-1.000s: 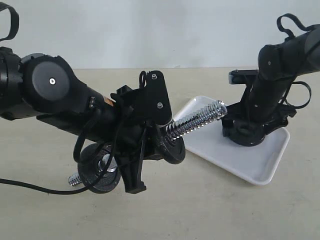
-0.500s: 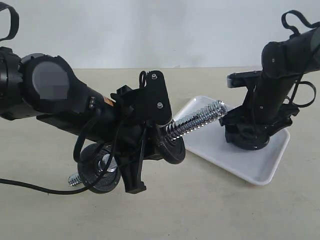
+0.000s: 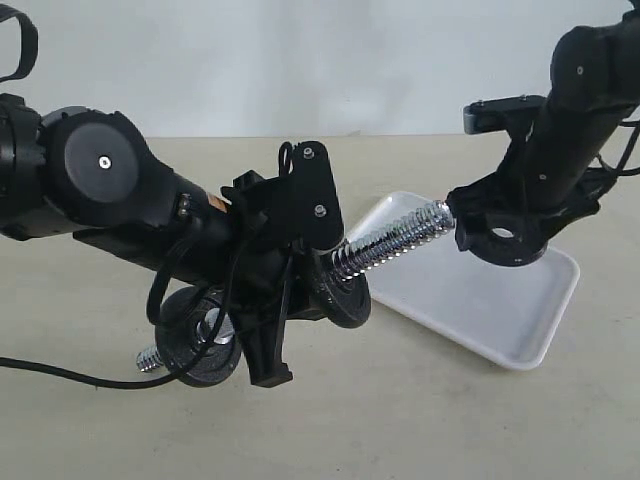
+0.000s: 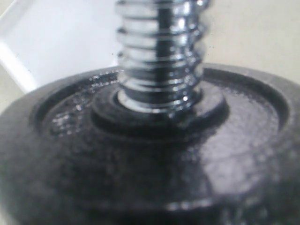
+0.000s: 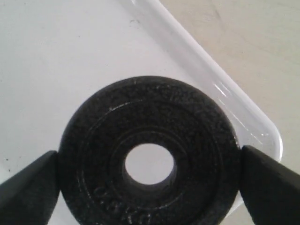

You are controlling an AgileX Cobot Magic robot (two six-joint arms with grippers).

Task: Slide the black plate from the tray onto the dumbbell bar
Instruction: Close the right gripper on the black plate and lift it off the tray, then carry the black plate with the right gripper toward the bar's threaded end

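My right gripper [image 3: 503,228] is shut on the black plate [image 3: 517,250] and holds it in the air above the white tray [image 3: 470,305]. The plate hangs just right of the bar's threaded tip. In the right wrist view the plate [image 5: 150,110] sits edge to edge between both fingers [image 5: 28,187], and the tray [image 5: 61,56] shows through its centre hole. My left gripper [image 3: 272,300] is shut on the middle of the dumbbell bar [image 3: 395,240], which tilts up toward the right. The left wrist view shows the bar's thread [image 4: 159,51] rising from a fixed black disc [image 4: 140,154].
A second fixed disc [image 3: 200,338] and the bar's lower threaded end sit low on the left, near the beige tabletop [image 3: 430,420]. A black cable runs along the table at the far left. The tray's rim [image 5: 220,89] lies beside the plate.
My right gripper has lifted the black plate off the tray and tilted it, bringing it up level with the bar's threaded tip. The left arm and bar have not moved.
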